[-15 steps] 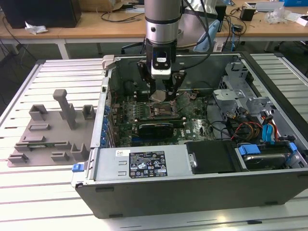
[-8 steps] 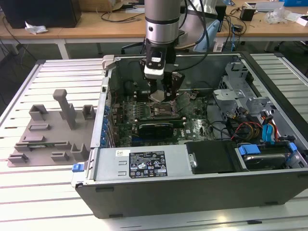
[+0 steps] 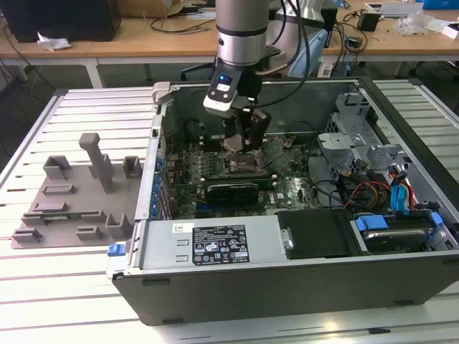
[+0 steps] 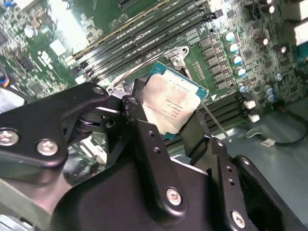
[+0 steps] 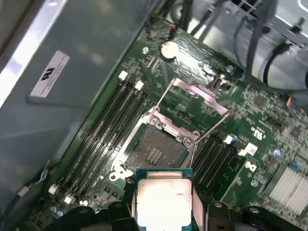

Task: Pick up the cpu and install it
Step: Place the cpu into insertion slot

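Note:
The cpu (image 4: 171,105), a flat square chip with a silvery top and teal rim, is clamped by its two side edges between the black fingers (image 4: 138,107) of my gripper (image 4: 166,115). In the first wrist view the cpu (image 5: 163,196) hangs just above and to one side of the bare socket (image 5: 156,151), whose metal load plate (image 5: 199,94) and lever stand raised. In the exterior view my gripper (image 3: 240,140) reaches down into the open computer case (image 3: 287,279), over the socket (image 3: 240,168) on the green motherboard.
A grey moulded tray (image 3: 72,193) lies on the slatted table at the exterior view's left. Inside the case are a power supply (image 3: 208,244), a drive cage (image 3: 358,143) and loose cables (image 3: 366,193). Memory slots (image 5: 110,125) flank the socket.

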{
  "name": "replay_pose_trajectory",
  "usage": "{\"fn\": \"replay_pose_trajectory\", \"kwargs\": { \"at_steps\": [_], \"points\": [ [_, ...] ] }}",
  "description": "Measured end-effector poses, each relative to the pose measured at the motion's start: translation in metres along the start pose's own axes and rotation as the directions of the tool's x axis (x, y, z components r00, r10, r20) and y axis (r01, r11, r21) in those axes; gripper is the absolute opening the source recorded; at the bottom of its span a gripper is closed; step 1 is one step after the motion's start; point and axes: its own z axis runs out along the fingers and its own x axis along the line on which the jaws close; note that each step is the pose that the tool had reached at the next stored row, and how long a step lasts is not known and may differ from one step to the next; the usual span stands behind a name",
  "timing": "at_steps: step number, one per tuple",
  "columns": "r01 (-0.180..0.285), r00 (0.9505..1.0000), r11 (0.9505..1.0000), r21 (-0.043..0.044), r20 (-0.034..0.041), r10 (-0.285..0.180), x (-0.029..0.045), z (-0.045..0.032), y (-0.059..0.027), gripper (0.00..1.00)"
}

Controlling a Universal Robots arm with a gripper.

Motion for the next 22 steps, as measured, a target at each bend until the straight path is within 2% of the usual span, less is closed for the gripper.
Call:
{"fn": "replay_pose_trajectory", "kwargs": {
  "at_steps": [3, 4, 7, 10, 13, 15, 16, 17, 19, 22],
  "points": [
    [-0.064, 0.9979, 0.9979, 0.0015, -0.0006, 0.064, 0.0, 0.0002, 0.0, 0.55],
    [-0.091, 0.9959, 0.9959, 0.0021, -0.0009, 0.091, 0.0, 0.0003, 0.0, 0.55],
    [-0.155, 0.9879, 0.9879, 0.0037, -0.0015, 0.155, 0.0, 0.0005, 0.0, 0.55],
    [-0.22, 0.9756, 0.9756, 0.0052, -0.0019, 0.22, 0.0, 0.0007, 0.0, 0.55],
    [-0.322, 0.9467, 0.9467, 0.0078, -0.0024, 0.322, 0.0, 0.0011, 0.0, 0.55],
    [-0.363, 0.9319, 0.9319, 0.009, -0.0025, 0.363, 0.0, 0.0013, 0.0, 0.55],
    [-0.397, 0.9179, 0.9179, 0.0098, -0.0025, 0.397, 0.0, 0.0014, 0.0, 0.55],
    [-0.442, 0.8969, 0.8969, 0.0109, -0.0027, 0.442, 0.0, 0.002, 0.0, 0.55],
    [-0.456, 0.89, 0.89, 0.0116, -0.002, 0.456, -0.0002, 0.0027, 0.0006, 0.55],
    [-0.457, 0.8894, 0.8893, 0.0117, -0.001, 0.457, -0.0005, 0.0034, 0.0011, 0.55]
  ]
}}
